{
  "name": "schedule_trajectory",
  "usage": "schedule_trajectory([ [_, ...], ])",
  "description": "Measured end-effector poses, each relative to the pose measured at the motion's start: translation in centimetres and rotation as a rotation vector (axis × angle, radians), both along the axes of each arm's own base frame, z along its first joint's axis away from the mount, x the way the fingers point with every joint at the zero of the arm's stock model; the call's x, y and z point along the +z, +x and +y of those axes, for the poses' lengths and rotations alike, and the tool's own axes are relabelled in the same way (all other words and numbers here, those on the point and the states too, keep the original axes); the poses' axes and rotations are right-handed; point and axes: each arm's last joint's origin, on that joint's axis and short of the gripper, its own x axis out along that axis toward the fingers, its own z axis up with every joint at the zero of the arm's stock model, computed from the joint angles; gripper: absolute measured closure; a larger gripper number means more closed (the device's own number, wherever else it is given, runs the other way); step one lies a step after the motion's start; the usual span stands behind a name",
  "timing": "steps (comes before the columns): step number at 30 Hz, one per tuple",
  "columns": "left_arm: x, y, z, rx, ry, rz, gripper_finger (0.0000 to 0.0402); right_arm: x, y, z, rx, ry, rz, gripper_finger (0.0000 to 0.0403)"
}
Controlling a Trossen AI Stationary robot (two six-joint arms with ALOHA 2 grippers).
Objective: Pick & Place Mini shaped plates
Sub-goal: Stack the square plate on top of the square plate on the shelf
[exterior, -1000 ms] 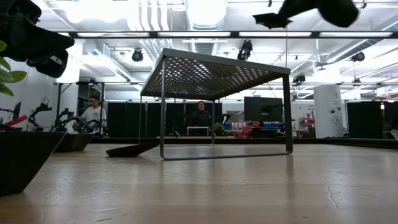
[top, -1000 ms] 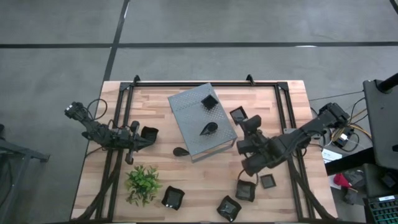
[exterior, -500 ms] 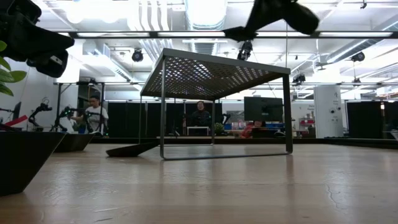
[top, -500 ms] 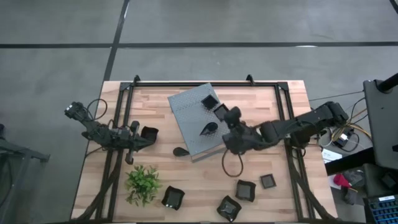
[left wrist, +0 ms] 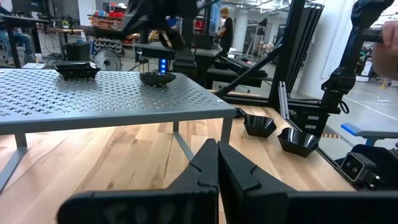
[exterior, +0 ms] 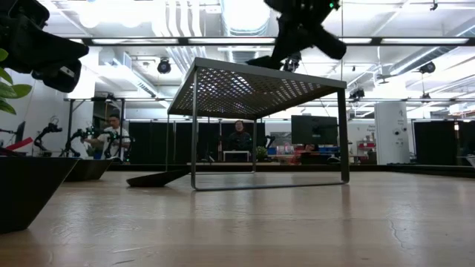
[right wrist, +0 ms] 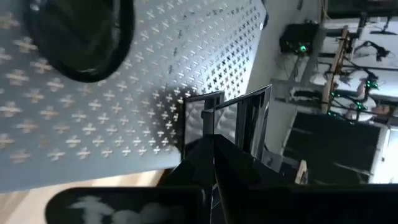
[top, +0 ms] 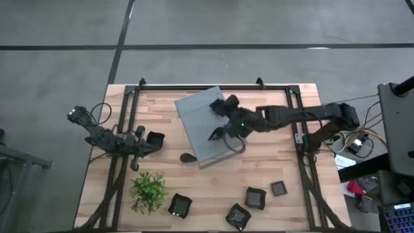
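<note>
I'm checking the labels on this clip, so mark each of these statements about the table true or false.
1. The right gripper is over the grey perforated stand. True.
2. The green plant sits on top of the stand. False: it stands on the wooden table, near the left arm's side.
3. A leaf-shaped plate lies on the stand. True.
4. The left gripper hovers over the stand. False: it is at the table's left side, next to a square plate, its fingers together.
5. No plates lie on the bare wood. False: several do, among them a plate near the plant.
</note>
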Motion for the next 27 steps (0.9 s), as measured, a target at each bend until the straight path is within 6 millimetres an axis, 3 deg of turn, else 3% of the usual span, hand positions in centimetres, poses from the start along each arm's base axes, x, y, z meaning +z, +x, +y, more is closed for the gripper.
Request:
schedule_trajectory([
  [12,0.0,0.0,0.0,0.000,0.000,0.000,0.0401,-1.1,1.1,-4.1,0.002,0.064,-0.004,0.0394],
  [27,0.0,0.0,0.0,0.000,0.000,0.000,0.0401,-3.5,2.5,-5.5,-0.029,0.010,0.078,0.0394],
])
